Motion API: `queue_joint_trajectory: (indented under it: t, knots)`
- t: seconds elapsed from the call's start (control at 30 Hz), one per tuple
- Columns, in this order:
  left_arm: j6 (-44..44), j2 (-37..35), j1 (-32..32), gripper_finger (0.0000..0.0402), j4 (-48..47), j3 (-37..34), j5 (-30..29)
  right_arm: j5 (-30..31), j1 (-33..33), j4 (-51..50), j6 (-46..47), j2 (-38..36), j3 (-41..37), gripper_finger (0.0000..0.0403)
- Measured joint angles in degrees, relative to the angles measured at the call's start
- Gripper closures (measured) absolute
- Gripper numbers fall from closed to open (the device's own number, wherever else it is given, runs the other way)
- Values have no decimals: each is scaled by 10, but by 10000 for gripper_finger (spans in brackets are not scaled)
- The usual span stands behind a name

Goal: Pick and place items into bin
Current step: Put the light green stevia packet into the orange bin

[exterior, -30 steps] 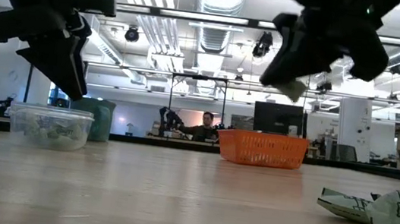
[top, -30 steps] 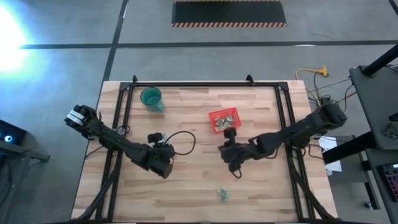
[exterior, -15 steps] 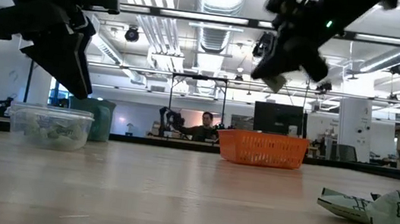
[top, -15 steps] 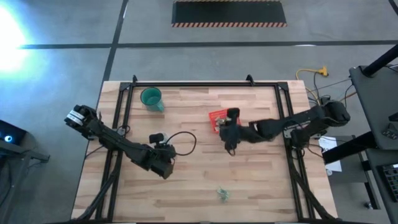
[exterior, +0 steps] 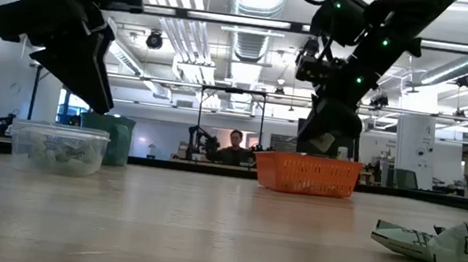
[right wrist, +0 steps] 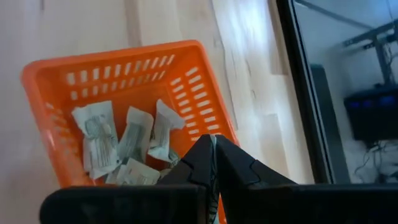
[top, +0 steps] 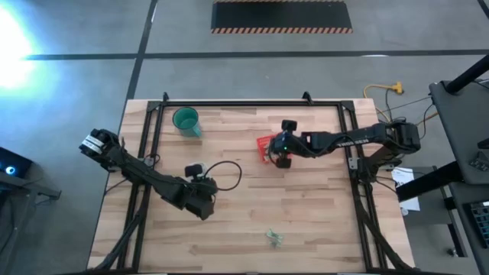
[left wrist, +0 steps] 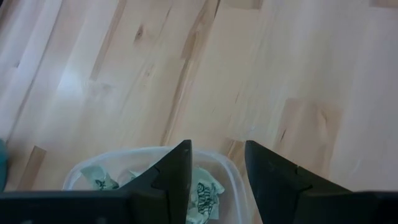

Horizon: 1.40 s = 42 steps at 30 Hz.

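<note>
Pale wooden plank worktop [top: 237, 221], and nearest the front edge lies one crumpled green-and-white piece [top: 274, 239]. Further in, the left hand [left wrist: 216, 163] hovers open above a clear plastic tub [exterior: 58, 147]. Beyond, the right hand [right wrist: 213, 163], closed on a small pale packet [exterior: 325, 144], is over the bright orange square plastic basket [top: 269, 145], with white packets [right wrist: 127, 144] inside.

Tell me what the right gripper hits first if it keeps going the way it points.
Probably the orange basket: the right gripper, shut on a pale piece, points down into it.
</note>
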Motion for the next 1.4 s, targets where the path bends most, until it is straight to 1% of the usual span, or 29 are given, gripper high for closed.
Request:
queue_joint_trajectory:
  t: [0.17,0.4,0.5,0.77,0.9,1.13,1.27,1.4]
  knots:
    - [0,0,0,269,11,0,0,0,-11,6,24,0,-1,394]
    - [4,0,0,269,17,0,0,0,-12,6,23,0,-1,392]
    - [4,0,0,269,17,0,0,0,-12,8,22,0,-1,378]
    - [1,0,0,269,17,0,0,0,-12,29,17,0,-1,313]
    - [0,0,0,269,17,0,0,0,-12,29,15,-3,-1,292]
    - [0,0,0,269,17,0,0,0,-12,28,7,-15,-1,276]
    - [0,0,0,269,17,0,0,0,-11,25,7,-21,-1,276]
    - [0,0,0,269,17,0,0,0,-7,0,9,-36,-1,279]
